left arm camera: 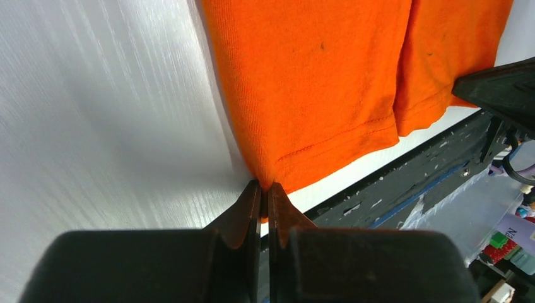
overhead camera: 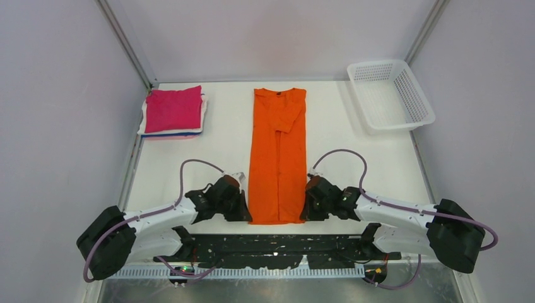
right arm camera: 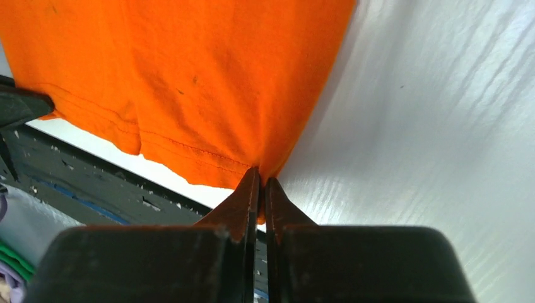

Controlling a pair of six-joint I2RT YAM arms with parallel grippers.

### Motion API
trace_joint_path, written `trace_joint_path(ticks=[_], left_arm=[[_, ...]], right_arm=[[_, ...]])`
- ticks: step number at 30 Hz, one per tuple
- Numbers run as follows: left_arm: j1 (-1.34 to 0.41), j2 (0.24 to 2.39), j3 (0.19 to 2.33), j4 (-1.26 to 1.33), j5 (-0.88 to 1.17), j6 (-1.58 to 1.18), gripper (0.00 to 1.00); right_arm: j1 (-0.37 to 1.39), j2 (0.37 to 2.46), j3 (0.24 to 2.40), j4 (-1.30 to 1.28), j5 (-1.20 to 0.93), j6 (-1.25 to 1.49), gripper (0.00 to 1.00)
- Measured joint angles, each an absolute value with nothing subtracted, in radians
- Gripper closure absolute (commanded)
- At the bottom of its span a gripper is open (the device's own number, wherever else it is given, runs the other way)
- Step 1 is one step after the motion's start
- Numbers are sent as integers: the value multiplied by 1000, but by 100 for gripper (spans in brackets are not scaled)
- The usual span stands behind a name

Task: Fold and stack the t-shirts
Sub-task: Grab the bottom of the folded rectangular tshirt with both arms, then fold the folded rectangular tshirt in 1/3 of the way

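The orange t-shirt [overhead camera: 277, 158] lies flat on the white table [overhead camera: 189, 158], and you have both pincers at its near end. It is folded into a long, narrow strip. Its long axis runs straight away from your pincers toward the far edge of the table. The collar is at the far end and the hem is at the near end, between your two pincers. The folded-in sides meet along a line down the middle, and one sleeve lies on top near the collar, on the right pincer's side.

The white lattice basket [overhead camera: 391, 95] sits well ahead of your right pincer and further out to its right, in the far corner. It is well apart from the orange cloth.

The magenta t-shirt [overhead camera: 173, 108] lies folded well ahead of your left pincer and out to its left. It rests on top of a white t-shirt [overhead camera: 204, 117] whose edges show around it.

Your left pincer [left arm camera: 265, 185] is pinched shut on the hem's left corner, with orange cloth caught between its fingertips. Your right pincer [right arm camera: 262, 172] is pinched shut the same way on the hem's right corner. In each wrist view the hem runs off sideways from the tips toward the other pincer, with the rest of the shirt reaching away beyond it.
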State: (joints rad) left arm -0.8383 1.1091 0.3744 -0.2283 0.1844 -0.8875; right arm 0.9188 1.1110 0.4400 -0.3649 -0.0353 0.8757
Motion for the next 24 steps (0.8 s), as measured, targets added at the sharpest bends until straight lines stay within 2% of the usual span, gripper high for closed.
trace_joint_path(ticks=[8, 14, 24], left_arm=[[-962, 960, 279, -226, 220, -966, 100], [-982, 913, 239, -201, 281, -990, 100], [-911, 936, 363, -193, 278, -937, 100]], right_arm=[[998, 968, 381, -398, -62, 902, 95], [1009, 844, 320, -397, -114, 933, 95], [955, 887, 396, -352, -110, 881, 95]])
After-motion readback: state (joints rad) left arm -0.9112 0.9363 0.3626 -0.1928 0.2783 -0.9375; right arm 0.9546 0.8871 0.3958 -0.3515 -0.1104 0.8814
